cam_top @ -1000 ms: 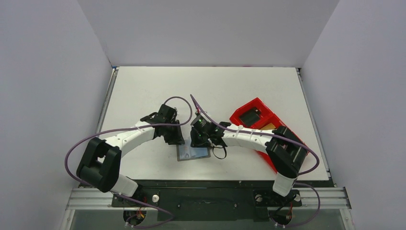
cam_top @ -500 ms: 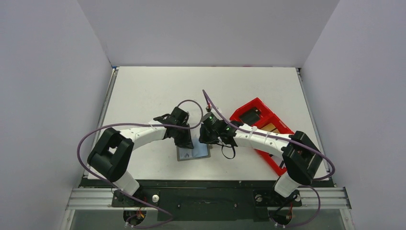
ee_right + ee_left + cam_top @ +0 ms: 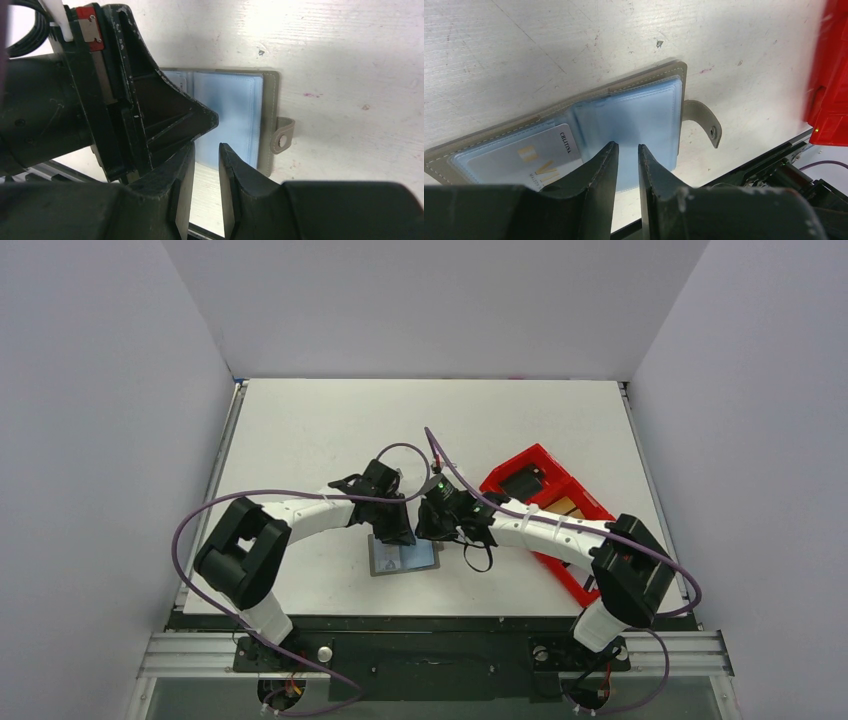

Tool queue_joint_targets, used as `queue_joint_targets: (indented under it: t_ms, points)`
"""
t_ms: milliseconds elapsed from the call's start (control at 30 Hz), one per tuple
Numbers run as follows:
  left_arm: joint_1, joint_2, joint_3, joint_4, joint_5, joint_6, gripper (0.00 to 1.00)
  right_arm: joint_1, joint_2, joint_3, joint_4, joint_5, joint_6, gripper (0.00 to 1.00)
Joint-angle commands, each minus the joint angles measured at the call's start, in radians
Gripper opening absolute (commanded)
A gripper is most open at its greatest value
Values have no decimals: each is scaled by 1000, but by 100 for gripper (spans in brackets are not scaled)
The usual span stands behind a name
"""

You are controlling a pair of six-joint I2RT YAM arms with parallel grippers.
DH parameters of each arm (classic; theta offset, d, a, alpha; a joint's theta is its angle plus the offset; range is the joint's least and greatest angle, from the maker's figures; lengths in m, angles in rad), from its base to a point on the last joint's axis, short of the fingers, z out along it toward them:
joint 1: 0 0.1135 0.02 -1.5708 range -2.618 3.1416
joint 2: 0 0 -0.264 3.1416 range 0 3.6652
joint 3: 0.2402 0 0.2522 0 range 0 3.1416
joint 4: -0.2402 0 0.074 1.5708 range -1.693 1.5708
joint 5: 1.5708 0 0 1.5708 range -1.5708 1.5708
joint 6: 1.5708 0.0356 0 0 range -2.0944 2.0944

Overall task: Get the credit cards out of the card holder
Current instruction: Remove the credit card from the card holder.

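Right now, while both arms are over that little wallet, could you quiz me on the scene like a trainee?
1. True or false: the card holder lies shut.
2. In the overhead view, the red tray sits to the holder's: A left, B right, C near side.
3. Which tools hang over the holder?
Key: 1 false, it lies open. 2 B. 3 both, left tool and right tool.

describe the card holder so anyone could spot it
On the white table, look near the front edge, left of the long red plastic tray. The small flat grey bifold card holder lies open there, blue-grey pockets up; nothing else is grey and book-like.
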Motion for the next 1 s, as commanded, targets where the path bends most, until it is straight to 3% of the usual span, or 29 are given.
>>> queue_joint_targets:
  t_ms: [0,700,967]
  points:
    - [2,-2,31,29,28,9,20,2,9,-5,109,-40,18,21]
    - [132,-125,16,-60,27,62,20,-1,141,-78,425,-257,137,19]
    - [192,-189,-48,-114,-17,103,20,-7,195,-69,442,-272,130,19]
